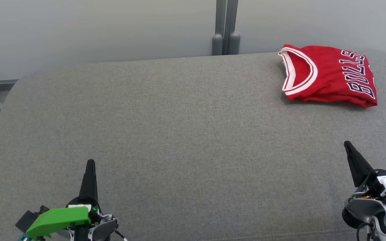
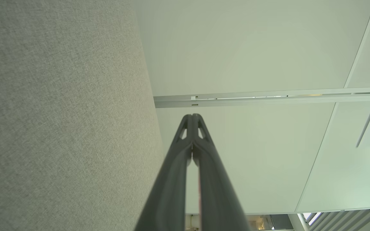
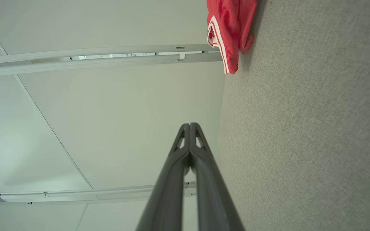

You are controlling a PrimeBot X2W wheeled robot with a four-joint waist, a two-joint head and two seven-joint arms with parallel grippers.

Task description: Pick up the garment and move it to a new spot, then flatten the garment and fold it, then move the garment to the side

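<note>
While folded, garment (image 1: pixel 333 78) lengthwise across, neckline (image 1: pixel 313 72) toward robot's left.

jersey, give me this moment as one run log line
garment: red jersey, folded, far right of grey surface | left gripper: shut, empty | right gripper: shut, empty

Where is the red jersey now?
In the head view the jersey lies folded at the far right of the grey surface, beyond the right pincer.
</note>
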